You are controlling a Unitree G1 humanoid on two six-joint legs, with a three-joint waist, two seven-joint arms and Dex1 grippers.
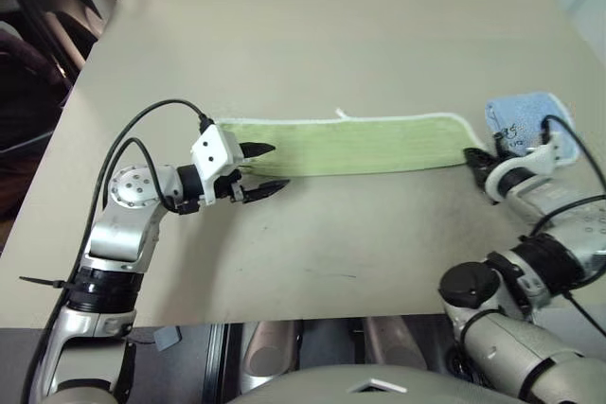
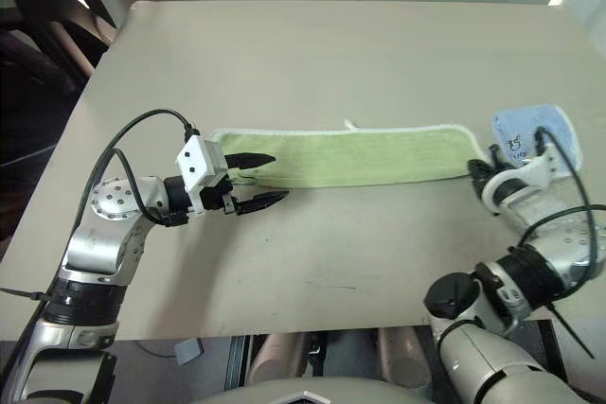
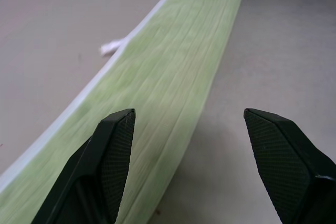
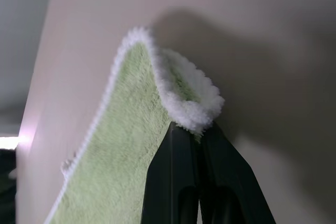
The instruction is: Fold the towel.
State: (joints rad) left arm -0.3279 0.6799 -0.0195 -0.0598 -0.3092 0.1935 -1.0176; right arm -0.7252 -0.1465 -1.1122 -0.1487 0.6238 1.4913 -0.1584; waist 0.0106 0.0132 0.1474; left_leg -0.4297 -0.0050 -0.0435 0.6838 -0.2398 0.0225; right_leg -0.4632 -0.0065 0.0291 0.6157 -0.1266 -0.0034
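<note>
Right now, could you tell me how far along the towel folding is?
Done: the towel lies as a long narrow strip on the table. In hand: the right gripper is shut on its end, while the left gripper hovers open at the other end. Left: folding the strip end to end.

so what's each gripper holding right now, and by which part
The right gripper is shut on the towel, pinching its white-edged end corner. The left gripper is open over the other end, holding nothing.

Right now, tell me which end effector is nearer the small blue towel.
Right. The right end effector sits just beside the blue towel, pinching the green towel's end; the left end effector is at the opposite end.
</note>
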